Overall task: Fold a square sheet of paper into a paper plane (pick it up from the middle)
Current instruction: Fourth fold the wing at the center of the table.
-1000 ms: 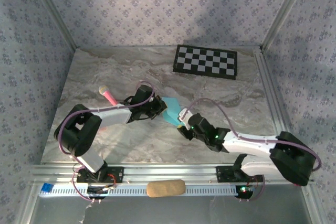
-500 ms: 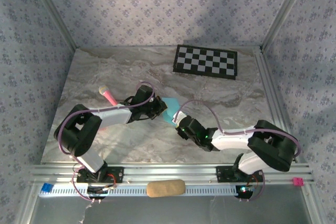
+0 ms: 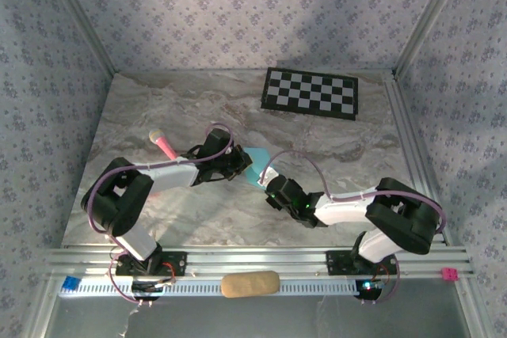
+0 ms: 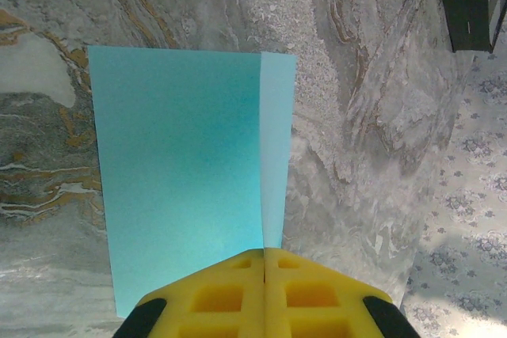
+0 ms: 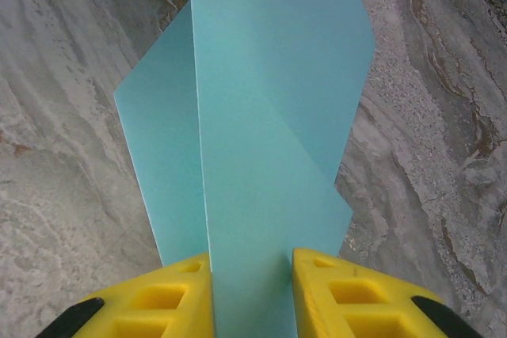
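Top external: arms low, converging.
I see left gripper [image 4: 264, 255] pinching the square sheet of paper [image 4: 182, 172], right gripper [image 5: 252, 263] spread astride.

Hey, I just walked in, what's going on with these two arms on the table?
They are folding a light blue paper near the middle of the table. The left pincer is shut on one edge of it. The right pincer comes from the opposite side, its jaws apart with a folded strip of the paper between them. The paper shows creases but is no plane yet. A pink marker and a checkerboard lie aside, untouched.
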You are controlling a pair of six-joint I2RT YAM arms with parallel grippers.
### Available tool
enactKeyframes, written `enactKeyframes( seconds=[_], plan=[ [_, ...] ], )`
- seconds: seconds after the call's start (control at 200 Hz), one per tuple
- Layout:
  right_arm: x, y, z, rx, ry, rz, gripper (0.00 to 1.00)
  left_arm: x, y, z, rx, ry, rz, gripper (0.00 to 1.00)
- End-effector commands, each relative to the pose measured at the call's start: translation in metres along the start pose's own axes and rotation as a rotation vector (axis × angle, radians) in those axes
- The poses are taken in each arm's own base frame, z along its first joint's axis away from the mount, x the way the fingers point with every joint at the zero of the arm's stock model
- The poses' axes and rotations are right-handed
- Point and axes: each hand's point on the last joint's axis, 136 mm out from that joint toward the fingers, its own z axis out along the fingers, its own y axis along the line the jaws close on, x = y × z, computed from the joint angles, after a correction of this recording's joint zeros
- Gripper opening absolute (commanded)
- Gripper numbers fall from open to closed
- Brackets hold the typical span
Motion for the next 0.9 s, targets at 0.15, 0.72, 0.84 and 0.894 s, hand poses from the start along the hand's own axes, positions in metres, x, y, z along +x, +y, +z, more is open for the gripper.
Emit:
enactKeyframes(
  seconds=[0.15,0.72,0.84,0.894],
  plan=[
    [-0.0025,0.0029,0.0026,-0.004,-0.001,0.035,0.22,-0.0016,-0.0161,-0.0088,0.027,-0.010,0.006,0.08],
    [-0.0034,0.0084,0.0057,-0.070,0.009,0.104,0.05,-0.0042,-0.0155,-0.0116,0.023,-0.027,0.008,0.09],
    [-0.0017,0.0082,0.0077,-0.089,0.013,0.146,0.02,-0.0048,-0.0164,-0.0139,0.024,-0.035,0.015,0.19],
    [-0.0009,0.0080,0.0090,-0.100,0.016,0.173,0.00,-0.0058,-0.0166,-0.0158,0.023,-0.042,0.020,0.25]
  ],
)
